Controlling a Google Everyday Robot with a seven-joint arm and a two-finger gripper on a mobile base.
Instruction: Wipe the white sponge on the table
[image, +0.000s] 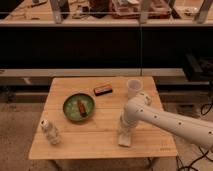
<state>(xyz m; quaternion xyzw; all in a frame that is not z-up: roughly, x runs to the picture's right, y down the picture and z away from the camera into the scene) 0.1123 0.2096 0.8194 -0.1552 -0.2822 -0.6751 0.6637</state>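
The white sponge is held upright on the light wooden table, near its front edge and right of the middle. My gripper points straight down from the white arm that comes in from the right. It is shut on the top of the sponge and holds it against the tabletop.
A green bowl with a brown oblong item inside sits left of centre. A dark brown block and a white cup stand toward the back. A white crinkled bottle stands at the front left. A small dark mark is near the front right corner.
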